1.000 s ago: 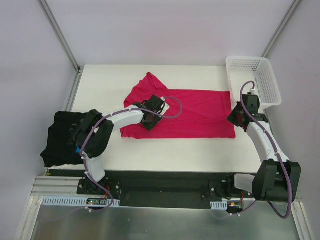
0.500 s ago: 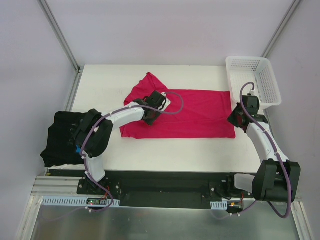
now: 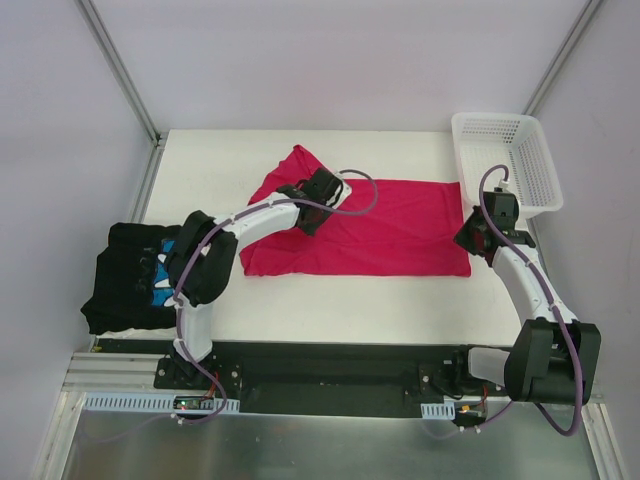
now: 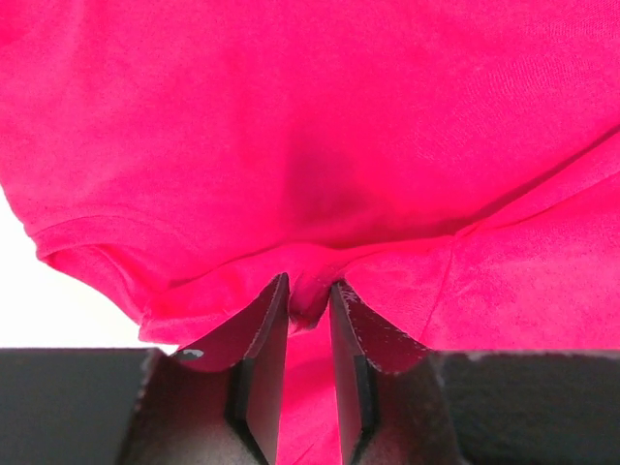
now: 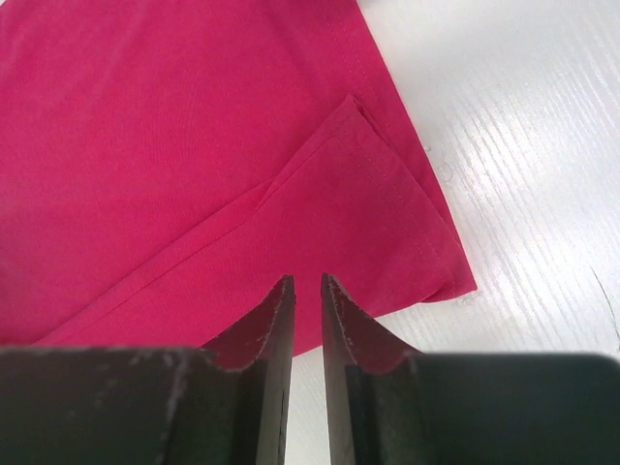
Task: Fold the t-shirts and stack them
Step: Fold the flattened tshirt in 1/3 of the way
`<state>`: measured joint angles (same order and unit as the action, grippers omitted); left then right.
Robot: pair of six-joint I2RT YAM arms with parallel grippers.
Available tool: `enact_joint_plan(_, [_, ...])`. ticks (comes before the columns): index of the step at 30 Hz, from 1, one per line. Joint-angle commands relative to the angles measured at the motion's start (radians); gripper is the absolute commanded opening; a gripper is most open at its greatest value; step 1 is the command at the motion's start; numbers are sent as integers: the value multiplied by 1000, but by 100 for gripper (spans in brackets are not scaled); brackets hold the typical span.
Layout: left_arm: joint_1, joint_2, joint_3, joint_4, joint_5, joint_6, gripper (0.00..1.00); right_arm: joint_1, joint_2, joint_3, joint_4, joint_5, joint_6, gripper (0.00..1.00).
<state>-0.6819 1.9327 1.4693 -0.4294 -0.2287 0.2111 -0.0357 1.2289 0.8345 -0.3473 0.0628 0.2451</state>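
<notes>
Near the middle, left gripper jaws pinch crimson t-shirt fold, likely to fold inward; right gripper jaws near-shut above right hem, hovering empty.

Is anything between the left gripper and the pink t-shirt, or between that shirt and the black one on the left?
Nothing visible. The left gripper is shut on a fold of the crimson-pink t-shirt. Toward the black t-shirt there is only bare table, crossed by the left arm itself.
</notes>
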Motion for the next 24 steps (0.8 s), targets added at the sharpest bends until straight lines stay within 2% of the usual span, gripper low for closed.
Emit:
enact_joint_plan(1, [-8,49,28,3,9,11,27,-7,-3,6,14,-11,-3,19])
enact_joint_plan(4, [-8,69,20,21,19,4,55,-7,-3,6,10,-6,-10,19])
enact_joint_plan(5, [-8,74,14,26,20,4,76,-9,-6,5,8,-4,-10,19])
enact_joint_plan(7, [-8,81,13,27,16,-1,88,-9,-9,3,7,-3,-15,19])
enact_joint_plan(9, [-8,69,11,27,9,-1,95,-10,-11,5,5,-3,-13,19])
enact_joint_plan(19, [-8,-17,19,46,-26,43,98,-10,-37,2,2,-23,-4,19])
enact_joint_plan(24, [-8,-99,-99,46,-109,8,98,-12,-51,-5,-2,-18,-10,19])
